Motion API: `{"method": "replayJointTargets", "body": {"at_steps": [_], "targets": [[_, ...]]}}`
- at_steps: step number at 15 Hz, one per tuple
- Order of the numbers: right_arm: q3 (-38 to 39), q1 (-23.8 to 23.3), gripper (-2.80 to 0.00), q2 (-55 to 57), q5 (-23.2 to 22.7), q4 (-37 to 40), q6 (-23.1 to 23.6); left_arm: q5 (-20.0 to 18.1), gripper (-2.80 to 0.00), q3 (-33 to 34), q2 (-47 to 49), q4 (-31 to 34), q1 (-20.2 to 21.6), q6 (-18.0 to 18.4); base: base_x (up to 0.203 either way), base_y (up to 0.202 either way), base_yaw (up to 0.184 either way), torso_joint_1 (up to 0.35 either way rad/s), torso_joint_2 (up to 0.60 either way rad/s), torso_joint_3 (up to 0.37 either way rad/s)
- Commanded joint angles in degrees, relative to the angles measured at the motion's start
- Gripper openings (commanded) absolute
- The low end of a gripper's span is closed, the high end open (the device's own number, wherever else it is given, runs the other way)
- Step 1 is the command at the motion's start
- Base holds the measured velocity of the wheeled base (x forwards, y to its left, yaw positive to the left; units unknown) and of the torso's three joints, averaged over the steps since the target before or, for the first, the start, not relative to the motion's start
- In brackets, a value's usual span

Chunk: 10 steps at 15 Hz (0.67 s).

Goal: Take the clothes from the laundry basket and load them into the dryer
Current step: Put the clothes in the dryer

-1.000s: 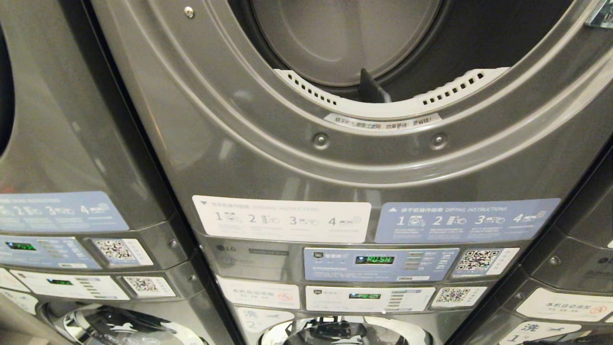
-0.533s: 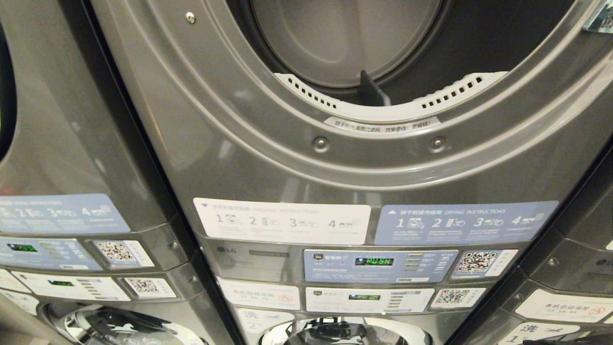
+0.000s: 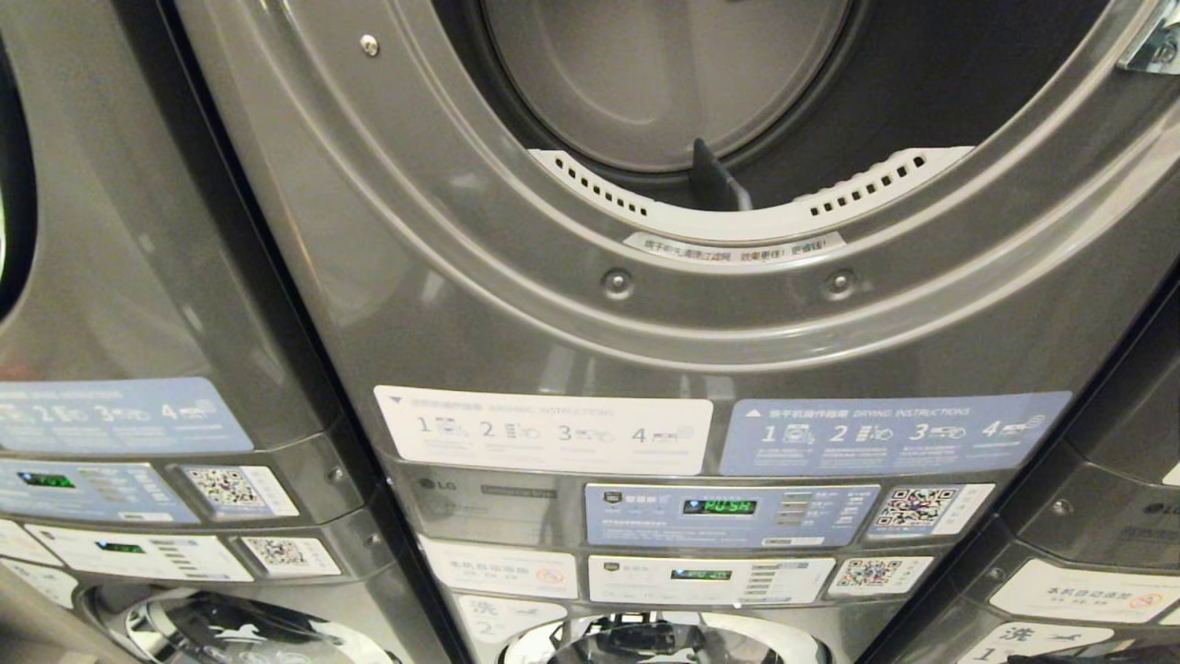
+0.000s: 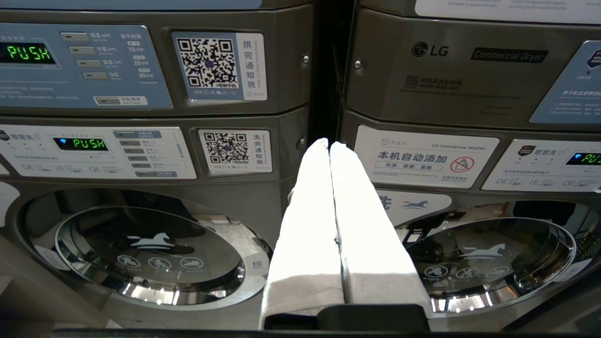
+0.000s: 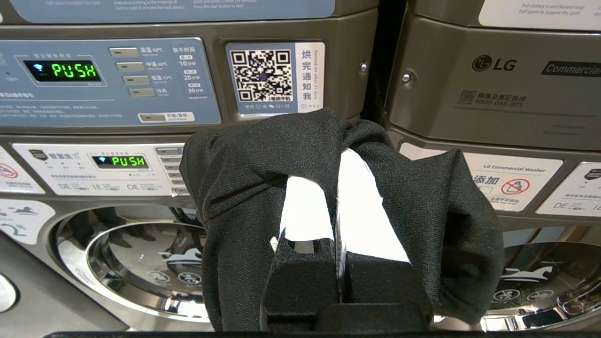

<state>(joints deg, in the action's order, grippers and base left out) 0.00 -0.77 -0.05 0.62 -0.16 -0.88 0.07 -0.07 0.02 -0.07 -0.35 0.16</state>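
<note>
The grey dryer fills the head view, its door open and its round mouth showing a bare drum with a white lint-filter lip. Neither arm shows in that view. In the right wrist view my right gripper is shut on a black garment, which drapes over both white fingers and hangs down either side, low in front of the control panels. The left wrist view has my left gripper shut with nothing between its white fingers. The laundry basket is out of view.
Identical stacked machines stand close on the left and right. Below the dryer are lit control panels and the washer's chrome-ringed round door, shut. A narrow dark gap separates neighbouring machines.
The whole head picture has slid slightly downward, so the camera has moved. Nothing in the scene itself has changed.
</note>
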Motion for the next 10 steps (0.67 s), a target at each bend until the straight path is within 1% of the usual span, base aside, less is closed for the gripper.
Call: {"method": "replayJointTargets", "body": {"at_steps": [1,4,10], "targets": [[0.0,0.0,-2.80,0.0,0.0,0.0,0.0,0.0,-2.80,0.0,0.0,0.0,0.0,0.0,0.000,0.000,0.000,0.086,-0.12,-0.090],[0.0,0.0,-2.80,0.0,0.0,0.0,0.0,0.0,-2.80,0.0,0.0,0.0,0.0,0.0,0.000,0.000,0.000,0.066,-0.13,-0.064],[0.0,0.0,-2.80,0.0,0.0,0.0,0.0,0.0,-2.80,0.0,0.0,0.0,0.0,-0.1,0.000,0.000,0.000,-0.003,-0.01,0.005]]}}
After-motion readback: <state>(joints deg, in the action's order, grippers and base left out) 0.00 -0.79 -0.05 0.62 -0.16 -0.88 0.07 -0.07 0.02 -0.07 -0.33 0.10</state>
